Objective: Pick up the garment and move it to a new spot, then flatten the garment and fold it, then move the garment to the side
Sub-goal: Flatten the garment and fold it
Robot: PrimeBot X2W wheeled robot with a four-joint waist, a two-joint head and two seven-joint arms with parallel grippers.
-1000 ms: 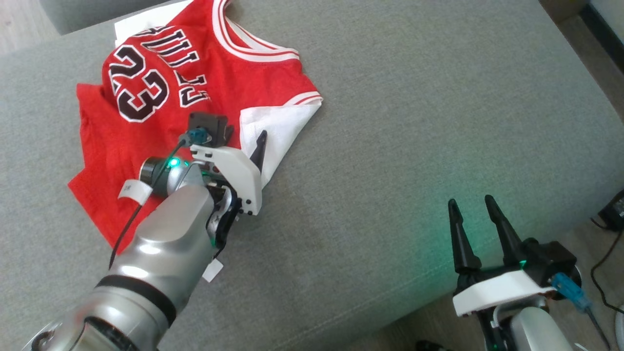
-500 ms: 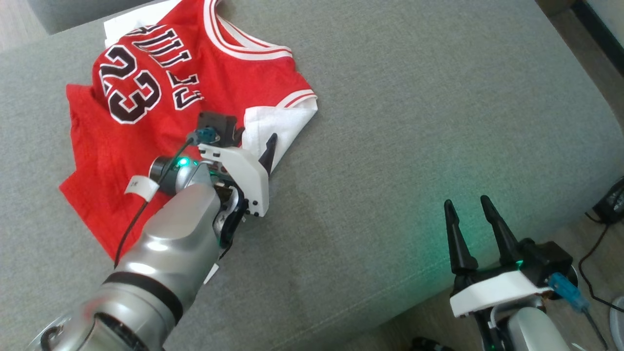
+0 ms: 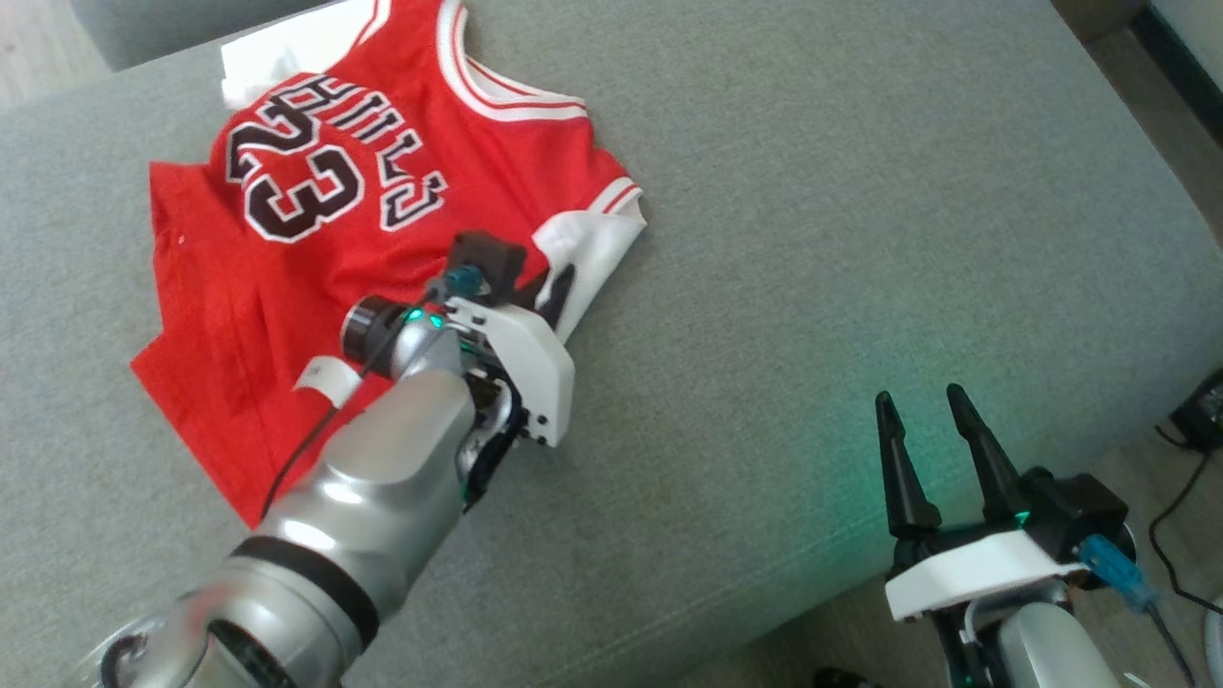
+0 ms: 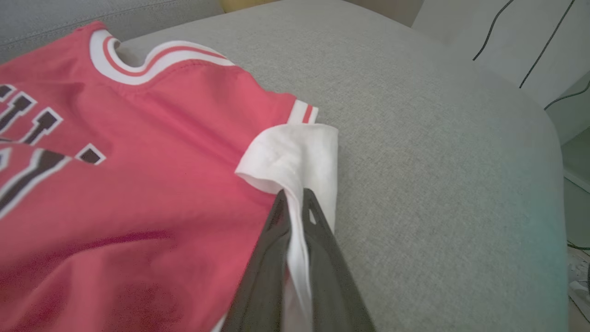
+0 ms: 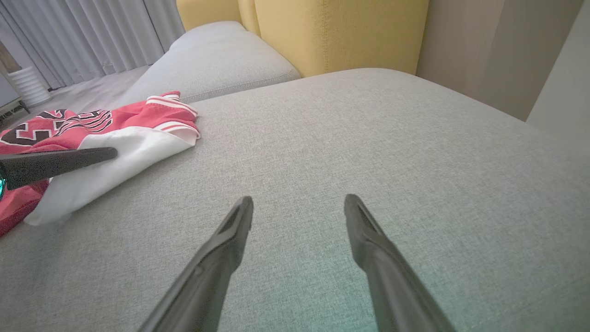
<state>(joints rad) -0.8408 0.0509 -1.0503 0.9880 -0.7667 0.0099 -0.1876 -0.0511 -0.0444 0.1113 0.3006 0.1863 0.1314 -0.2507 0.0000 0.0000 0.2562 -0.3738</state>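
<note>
Seat cushion: a wide grey sofa seat [image 3: 822, 239]; it bears the garment on its far left part.
Garment: a red jersey [image 3: 287, 315] (number 23 in black and white, white bands at neck and armholes); it lies mostly flat with some wrinkles; its number faces up.
White flap [image 4: 295, 152]: a white part of the garment at its right side, just under the striped armhole; it is drawn into a narrow ridge toward the fingers.
Left gripper [image 4: 295, 198]: its two dark fingers are pressed together on the white flap; a thin fold of white cloth stands between them.
Right gripper [image 3: 919, 394]: its fingers are spread, with nothing between them; it hangs at the near edge of the cushion, well apart from the garment, and points over the grey fabric.
Edges: the neck end of the garment comes close to the far edge of the cushion; the hem corner points to the near left; the near edge of the cushion runs slanted past the right gripper; beyond it there is floor with dark cables [image 3: 1185, 497]; a yellow backrest [image 5: 332, 37] rises behind the far side.
Open room: the whole right part of the cushion is bare fabric, from the white flap to the rounded right edge; a narrower bare band lies in front of the hem.
</note>
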